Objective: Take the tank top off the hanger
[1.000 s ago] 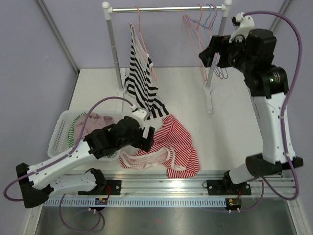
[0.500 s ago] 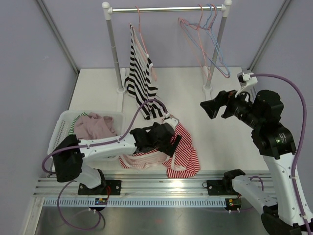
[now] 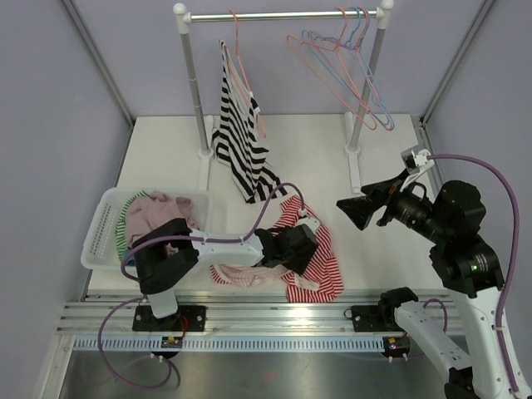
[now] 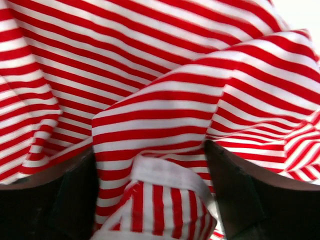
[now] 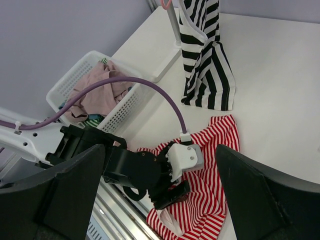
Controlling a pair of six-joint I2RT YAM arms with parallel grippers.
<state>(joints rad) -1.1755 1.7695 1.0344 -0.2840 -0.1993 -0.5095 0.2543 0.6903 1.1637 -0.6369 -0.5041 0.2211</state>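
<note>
A black-and-white striped tank top (image 3: pixel 241 141) (image 5: pixel 205 65) hangs from a pink hanger (image 3: pixel 242 71) on the rail, its hem touching the table. A red-and-white striped tank top (image 3: pixel 324 268) (image 4: pixel 160 90) (image 5: pixel 217 192) lies crumpled on the table near the front edge. My left gripper (image 3: pixel 301 249) (image 4: pixel 150 167) presses down into it, jaws apart, with a white-trimmed fold of the red cloth bulging between the fingers. My right gripper (image 3: pixel 349 209) (image 5: pixel 157 165) hovers open and empty above the table's right side, facing the left gripper.
A white laundry basket (image 3: pixel 100 237) (image 5: pixel 70 85) with pink and green clothes stands at the left. Several empty pink and blue hangers (image 3: pixel 353 62) hang at the right of the clothes rack (image 3: pixel 283 14). The rack's posts (image 3: pixel 359 100) stand on the table.
My left gripper has slid right from the basket side onto the red striped top, and its jaws have narrowed slightly. My right arm has dropped from the hangers, which now swing.
</note>
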